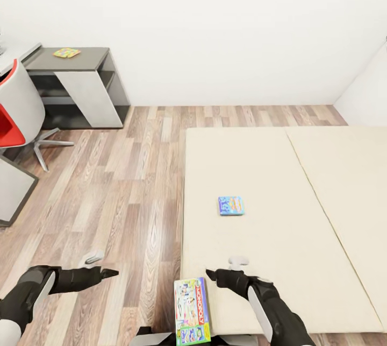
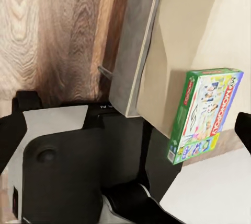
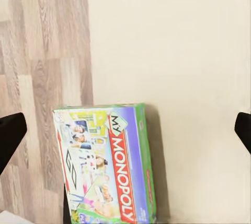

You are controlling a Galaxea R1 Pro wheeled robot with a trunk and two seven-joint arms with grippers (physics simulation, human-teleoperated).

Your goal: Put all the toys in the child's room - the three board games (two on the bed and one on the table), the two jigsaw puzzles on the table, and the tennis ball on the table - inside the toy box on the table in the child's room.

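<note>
A green-edged Monopoly board game lies at the near corner of the bed, by the mattress edge. A small blue board game lies further up the beige mattress. My right gripper hovers open just beyond the Monopoly box, its fingertips spread wide. My left gripper hangs open over the wood floor left of the bed. One jigsaw puzzle lies on the dark cabinet of the table at the back left. The toy box and tennis ball are out of view.
A red and grey swivel chair stands at the left by the desk. A grey panel juts in at the left edge. Wood floor runs between desk and bed. White walls close the back and right. My dark base is against the bed frame.
</note>
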